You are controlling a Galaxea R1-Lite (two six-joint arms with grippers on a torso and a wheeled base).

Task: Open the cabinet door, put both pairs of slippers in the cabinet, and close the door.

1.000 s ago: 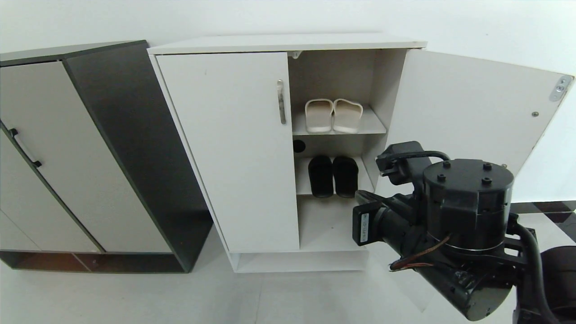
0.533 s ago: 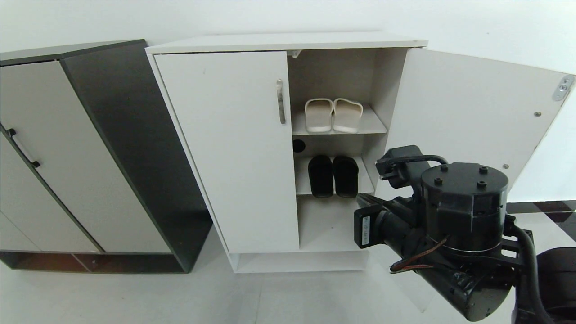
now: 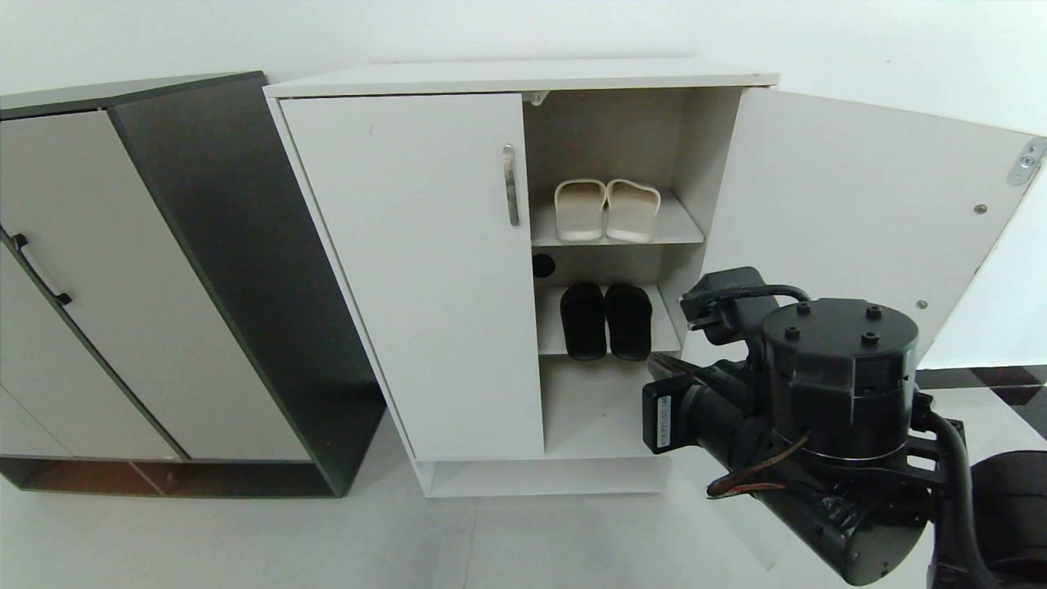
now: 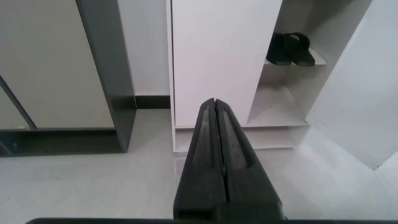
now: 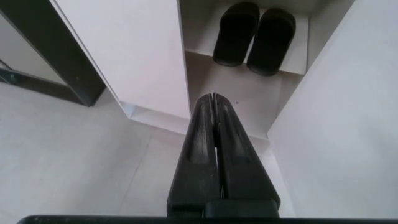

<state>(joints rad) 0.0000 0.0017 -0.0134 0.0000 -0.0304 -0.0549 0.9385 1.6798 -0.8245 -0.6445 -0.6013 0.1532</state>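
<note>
- Pale glossy floor (image 3: 245, 540) in front of a white wall (image 3: 900, 41); a strip of dark tiles (image 3: 981, 378) runs along the wall base on the right.
- Left gripper (image 4: 214, 112) hangs over the floor in front of the cabinets, fingers pressed flat together, nothing between them.
- Right gripper (image 5: 213, 102) also has its fingers together and is empty. It sits low before the cabinet's open side, pointing at the base.
- Right arm (image 3: 834, 393) is in the foreground on the right, in front of the open door's lower part.
- White cabinet (image 3: 523, 78) stands on the floor against the wall. Its left door (image 3: 417, 270) is closed, with a metal bar handle (image 3: 510, 185) at its inner edge.
- Right door (image 3: 851, 188) is swung wide open to the right.
- The lowest compartment (image 3: 589, 409) on the open side is bare white board.
- Black slippers (image 3: 606, 320) are inside on the middle shelf (image 3: 664, 327), side by side and touching.
- Cream slippers (image 3: 606, 210) are inside on the upper shelf (image 3: 679, 225), side by side and touching, directly above the black pair.
- A dark round hole (image 3: 543, 264) is in the back panel between the two shelves.
- Dark cabinet (image 3: 237, 245) is just beside the white one on the left; its pale doors are closed, one with a black handle (image 3: 37, 268).
</note>
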